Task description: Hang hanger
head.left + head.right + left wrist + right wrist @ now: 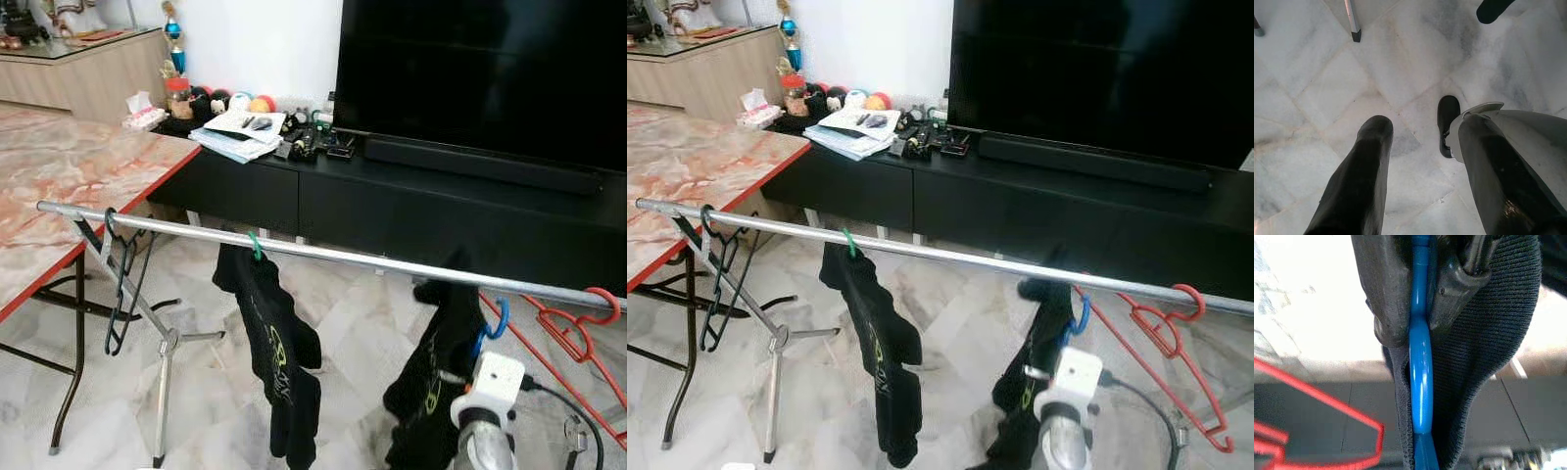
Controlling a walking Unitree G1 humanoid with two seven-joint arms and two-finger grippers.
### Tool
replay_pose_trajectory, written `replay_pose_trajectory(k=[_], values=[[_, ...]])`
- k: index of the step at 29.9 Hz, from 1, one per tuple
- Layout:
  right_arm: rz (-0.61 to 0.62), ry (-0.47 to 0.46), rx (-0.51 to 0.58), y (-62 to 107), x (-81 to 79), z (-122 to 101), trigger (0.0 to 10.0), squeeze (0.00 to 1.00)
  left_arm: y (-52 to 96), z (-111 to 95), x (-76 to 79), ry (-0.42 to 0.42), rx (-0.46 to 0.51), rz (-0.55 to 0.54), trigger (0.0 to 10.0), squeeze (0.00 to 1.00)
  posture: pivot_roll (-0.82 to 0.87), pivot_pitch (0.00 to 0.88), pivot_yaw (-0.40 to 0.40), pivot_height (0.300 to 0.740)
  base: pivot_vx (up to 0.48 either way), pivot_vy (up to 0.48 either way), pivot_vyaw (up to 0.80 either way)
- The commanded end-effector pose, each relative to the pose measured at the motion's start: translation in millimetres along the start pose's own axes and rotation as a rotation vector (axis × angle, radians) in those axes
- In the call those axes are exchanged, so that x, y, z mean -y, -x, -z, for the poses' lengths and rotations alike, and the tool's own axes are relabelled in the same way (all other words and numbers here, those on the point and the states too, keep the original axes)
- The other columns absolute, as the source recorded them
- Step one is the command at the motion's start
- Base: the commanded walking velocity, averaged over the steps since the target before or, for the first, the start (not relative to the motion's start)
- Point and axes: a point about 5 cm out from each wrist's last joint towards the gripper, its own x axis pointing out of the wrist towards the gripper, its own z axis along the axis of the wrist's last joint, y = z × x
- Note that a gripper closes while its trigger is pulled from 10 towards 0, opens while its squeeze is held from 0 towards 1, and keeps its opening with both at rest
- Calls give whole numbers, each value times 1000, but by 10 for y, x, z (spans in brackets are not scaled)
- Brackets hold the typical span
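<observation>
Two black fingers of the right tool (1422, 293) are pressed onto a blue hanger (1420, 382) carrying a dark garment (431, 372), held just below the metal rail (323, 253) beside a red hanger (578, 323). The left tool (1415, 147) is seen spread above the marble floor (1312, 98).

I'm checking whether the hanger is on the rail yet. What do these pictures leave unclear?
- Blue hanger hook: below the rail; the black shirt hides its body.
- Right gripper: head views show its wrist, the shirt covers the fingers.
- Red hanger: blurred and cut off in the right wrist view.
</observation>
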Motion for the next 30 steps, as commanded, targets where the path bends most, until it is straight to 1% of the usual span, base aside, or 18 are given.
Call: replay_pose_trajectory(k=[1,3,5,6,7,8,9,13,15,16,17,18,19,21,26,28,29,30], values=[[14,36,-54,17,37,91,0,0,12,61,1,-1,-16,-1,10000,0,191,0,-40,740,0,0,0],[36,-3,-107,28,58,179,0,0,11,61,3,1,-15,-1,10000,0,191,0,-40,740,0,0,0],[58,-7,-154,32,82,243,0,0,12,59,4,5,-12,-3,10000,0,192,0,-41,740,0,0,0],[58,-7,-154,32,82,243,0,0,12,59,4,5,-12,-3,10000,0,192,0,-41,740,0,0,0],[55,-12,-216,32,83,314,10000,0,10,52,7,11,-7,-6,10000,0,197,0,-45,740,0,0,0],[55,-12,-216,32,83,314,10000,0,10,52,7,11,-7,-6,10000,0,197,0,-45,740,0,0,0],[27,-6,-259,27,57,364,10000,0,8,45,10,16,-3,-8,10000,0,197,0,-45,740,0,0,0],[-12,-2,-301,20,7,414,10000,0,5,34,12,16,-3,-8,10000,0,190,0,-42,740,0,0,0],[-12,-2,-301,20,7,414,10000,0,5,34,12,16,-3,-8,10000,0,190,0,-42,740,0,0,0],[-29,5,-358,39,-7,495,10000,0,2,25,15,16,-3,-6,10000,0,188,0,-38,740,0,0,0],[-29,5,-358,39,-7,495,10000,0,2,25,15,16,-3,-6,10000,0,188,0,-38,740,0,0,0],[-35,12,-387,60,-9,542,10000,0,1,22,17,17,-4,-5,10000,0,188,0,-38,740,0,0,0],[-38,37,-428,100,3,609,10000,0,0,20,19,17,-4,-5,10000,0,187,0,-37,740,0,0,0],[-29,68,-499,188,54,732,10000,0,-2,14,24,19,-3,-4,10000,0,189,0,-35,740,0,0,0],[-25,88,-556,280,97,840,10000,0,-3,12,29,19,-3,-4,10000,0,187,0,-36,740,0,0,0],[-38,73,-584,339,93,901,10000,0,-3,14,32,20,-4,-4,10000,0,182,0,-36,740,0,0,0],[-38,73,-584,339,93,901,10000,0,-3,14,32,20,-4,-4,10000,0,182,0,-36,740,0,0,0],[-48,61,-604,381,90,944,10000,0,-3,14,33,20,-5,-3,10000,0,177,0,-36,740,0,0,0]])
